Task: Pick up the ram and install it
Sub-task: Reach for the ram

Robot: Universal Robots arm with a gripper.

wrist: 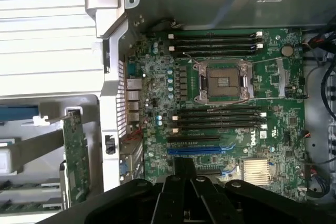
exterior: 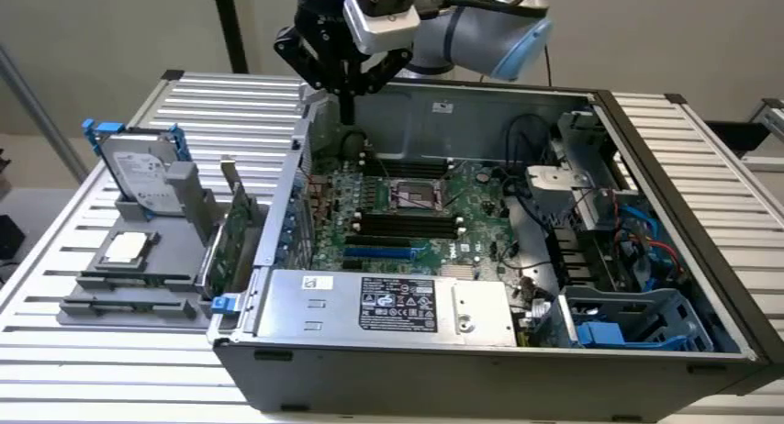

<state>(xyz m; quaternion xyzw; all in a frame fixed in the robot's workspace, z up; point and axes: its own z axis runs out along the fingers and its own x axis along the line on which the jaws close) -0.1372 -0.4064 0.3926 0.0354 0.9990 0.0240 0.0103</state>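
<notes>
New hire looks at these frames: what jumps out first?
The open computer case on the slatted table, its green motherboard laid bare with an empty CPU socket mid-board. The black gripper hangs shut above the case's far wall. On the exterior view's left, a grey fixture holds a hard drive upright.

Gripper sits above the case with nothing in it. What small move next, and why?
Probably shift toward the tray at the exterior view's left: the gripper hangs shut and empty over the rear of the case, while the ram lies in the tray and the board's slots are bare.
</notes>
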